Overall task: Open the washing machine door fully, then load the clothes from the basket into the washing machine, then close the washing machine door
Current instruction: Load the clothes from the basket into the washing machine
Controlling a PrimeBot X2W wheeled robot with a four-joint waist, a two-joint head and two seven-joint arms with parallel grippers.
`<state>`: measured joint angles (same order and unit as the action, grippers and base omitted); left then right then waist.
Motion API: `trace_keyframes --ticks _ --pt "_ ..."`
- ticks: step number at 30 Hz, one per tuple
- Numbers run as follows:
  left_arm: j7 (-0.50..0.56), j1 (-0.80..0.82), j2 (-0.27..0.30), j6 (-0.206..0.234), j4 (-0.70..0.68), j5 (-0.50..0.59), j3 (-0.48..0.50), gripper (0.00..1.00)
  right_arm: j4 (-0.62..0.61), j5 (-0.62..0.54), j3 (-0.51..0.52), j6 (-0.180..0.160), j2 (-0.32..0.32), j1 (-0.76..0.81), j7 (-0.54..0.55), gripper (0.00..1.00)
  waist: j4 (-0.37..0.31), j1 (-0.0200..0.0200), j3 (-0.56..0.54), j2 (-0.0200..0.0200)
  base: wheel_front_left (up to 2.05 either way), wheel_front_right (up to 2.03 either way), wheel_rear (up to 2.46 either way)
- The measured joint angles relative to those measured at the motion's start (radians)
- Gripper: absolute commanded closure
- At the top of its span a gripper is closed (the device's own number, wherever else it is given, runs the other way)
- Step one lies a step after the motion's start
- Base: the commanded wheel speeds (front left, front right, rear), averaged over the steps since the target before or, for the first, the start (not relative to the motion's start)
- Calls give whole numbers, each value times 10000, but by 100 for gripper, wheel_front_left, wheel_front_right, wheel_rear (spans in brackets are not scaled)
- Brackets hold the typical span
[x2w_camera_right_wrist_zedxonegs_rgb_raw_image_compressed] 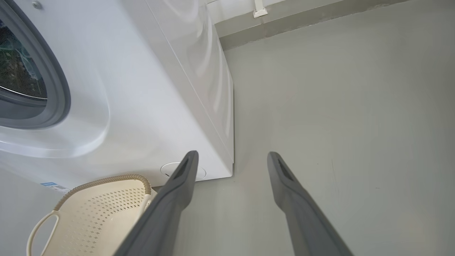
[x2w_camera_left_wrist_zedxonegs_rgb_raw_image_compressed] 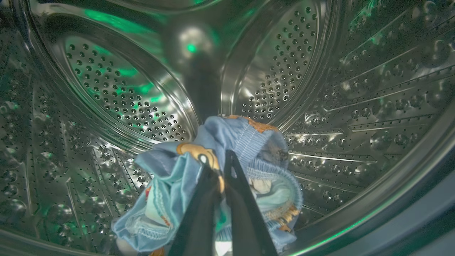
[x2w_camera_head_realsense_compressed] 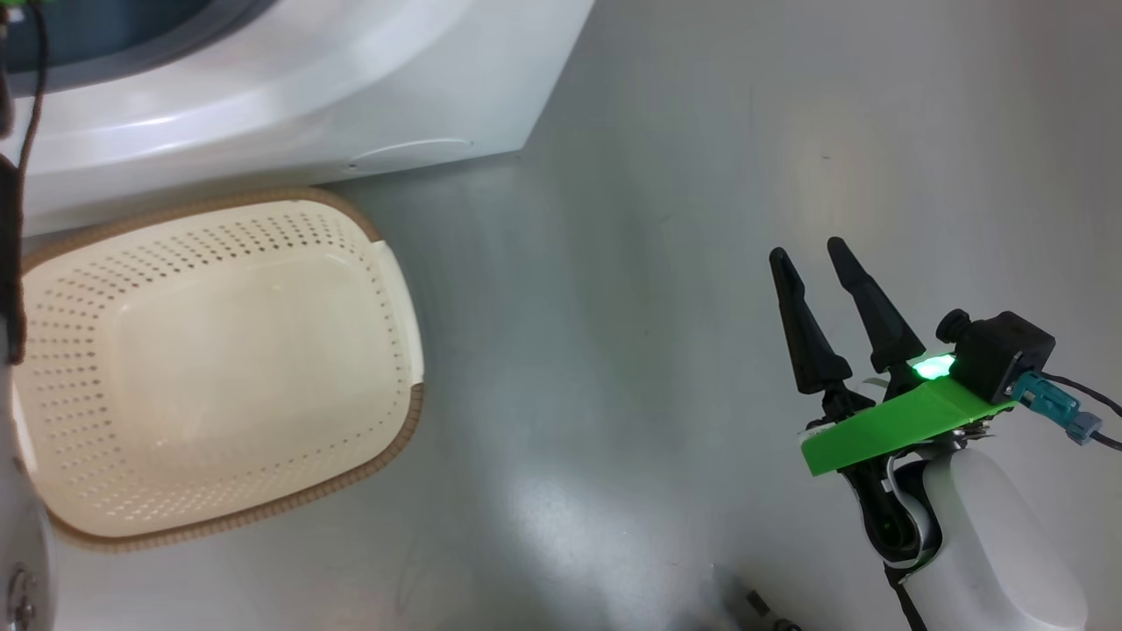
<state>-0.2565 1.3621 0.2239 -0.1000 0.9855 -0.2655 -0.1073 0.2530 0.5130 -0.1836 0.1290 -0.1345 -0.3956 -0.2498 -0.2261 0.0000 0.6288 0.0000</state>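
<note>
Reaching deep into the steel drum (x2w_camera_left_wrist_zedxonegs_rgb_raw_image_compressed: 117, 89), my left fingers (x2w_camera_left_wrist_zedxonegs_rgb_raw_image_compressed: 199, 206) are pinched tight on the blue garment (x2w_camera_left_wrist_zedxonegs_rgb_raw_image_compressed: 170, 185) with orange prints. I hold it far inside so it lands in the washing machine (x2w_camera_head_realsense_compressed: 263, 96), not on the lip. Some paler cloth is bunched with it. The cream basket (x2w_camera_head_realsense_compressed: 219, 368) sits on the floor (x2w_camera_head_realsense_compressed: 657, 263) just beside the machine's front with nothing in it, so I think loading is almost done. My right fingers (x2w_camera_head_realsense_compressed: 802, 324) hang spread wide, holding nothing — out of the way.
</note>
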Motion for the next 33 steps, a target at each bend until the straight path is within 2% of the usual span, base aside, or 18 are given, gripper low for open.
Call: trace_keyframes --ticks 2,4,5,6,7,22,33 --pt "-2 3 12 0 293 150 -50 100 0 19 -6 0 4 -6 0 0 -100 0 50 0 0 0 0" --pt "2 -15 -12 -2 800 278 -173 66 2 19 -4 0 4 -6 -2 0 -174 1 96 0 0 0 0" --pt "2 -14 -31 -2 966 295 -180 54 2 19 -2 0 6 -7 0 0 -196 0 121 0 0 0 0" --pt "2 -10 -40 -2 1062 303 -188 32 0 19 4 0 12 -7 0 0 -211 0 146 0 0 0 0" --pt "2 2 -46 -4 1122 305 -192 0 0 19 17 0 13 -7 0 0 -217 0 174 0 0 0 0" --pt "2 -176 -320 -29 993 263 35 0 23 17 150 0 -13 -209 0 0 194 0 40 0 0 0 0" --pt "0 -1519 -755 -194 73 221 301 0 36 10 236 2 -209 -200 0 0 574 0 -323 0 0 0 0"
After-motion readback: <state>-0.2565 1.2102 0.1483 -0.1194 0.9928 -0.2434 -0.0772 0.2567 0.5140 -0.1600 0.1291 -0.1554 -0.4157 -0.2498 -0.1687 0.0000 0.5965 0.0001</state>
